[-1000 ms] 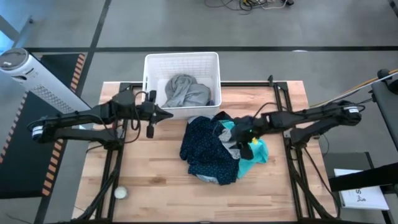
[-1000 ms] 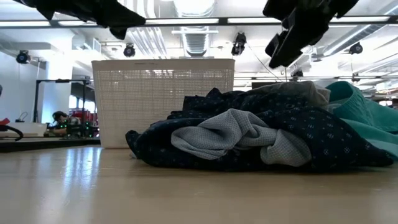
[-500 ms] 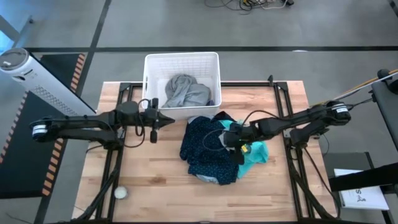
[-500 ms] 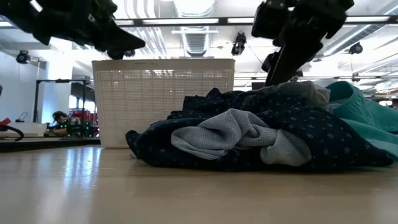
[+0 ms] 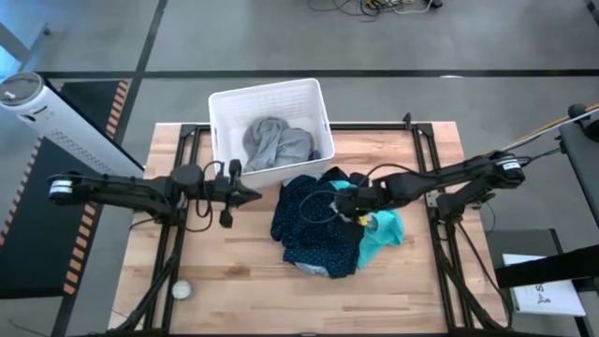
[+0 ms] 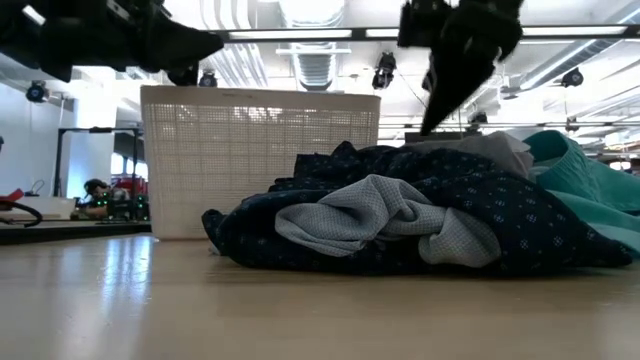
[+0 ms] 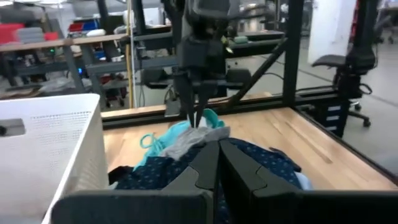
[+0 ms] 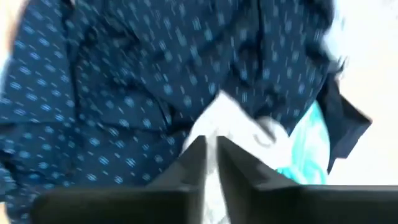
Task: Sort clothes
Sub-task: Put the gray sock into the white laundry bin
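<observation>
Lay heaped at the middle of the wooden surface (image 5: 234, 271): navy dotted garment (image 5: 304, 225), with teal garment (image 5: 382, 234) at its right. Grey garment (image 5: 276, 145) inside the white basket (image 5: 225, 98) at the far edge. Right gripper (image 5: 360, 199) down on the heap, jaws nearly closed, hold unclear. Left gripper (image 5: 253, 194) hovering left of the heap, near the basket, jaws closed and empty.

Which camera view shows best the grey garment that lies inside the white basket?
The high view: it looks straight down into the white basket and shows the whole grey garment crumpled inside. In the low view the basket wall hides it. The left wrist view catches only a basket corner, and the right wrist view shows only pile fabric.
</observation>
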Tool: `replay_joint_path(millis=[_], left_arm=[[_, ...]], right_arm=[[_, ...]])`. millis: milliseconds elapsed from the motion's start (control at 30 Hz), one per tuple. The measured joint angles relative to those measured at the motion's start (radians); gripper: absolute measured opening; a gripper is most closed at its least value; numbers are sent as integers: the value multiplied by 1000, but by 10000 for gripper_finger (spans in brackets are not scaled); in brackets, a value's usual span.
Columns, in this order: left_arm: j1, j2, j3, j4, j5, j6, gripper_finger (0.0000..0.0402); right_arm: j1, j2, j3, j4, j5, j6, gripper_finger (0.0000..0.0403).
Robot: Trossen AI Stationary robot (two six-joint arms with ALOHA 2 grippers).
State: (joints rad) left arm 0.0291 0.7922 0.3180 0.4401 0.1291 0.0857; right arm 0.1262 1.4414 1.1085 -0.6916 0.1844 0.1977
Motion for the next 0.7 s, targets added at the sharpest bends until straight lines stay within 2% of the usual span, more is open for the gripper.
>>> replay_joint_path(millis=[167,400,600,700], left_arm=[[-86,-6,-3,-1,-145,11,0],[-112,-27,-7,46,-173,57,0],[-111,-42,53,43,-173,74,0],[-111,-42,121,-55,-173,75,4]], right_arm=[[13,-2,90,-58,-8,-14,8],[26,-2,132,-133,-26,36,6],[41,-2,126,-134,-35,73,50],[47,-2,120,-134,-35,93,85]])
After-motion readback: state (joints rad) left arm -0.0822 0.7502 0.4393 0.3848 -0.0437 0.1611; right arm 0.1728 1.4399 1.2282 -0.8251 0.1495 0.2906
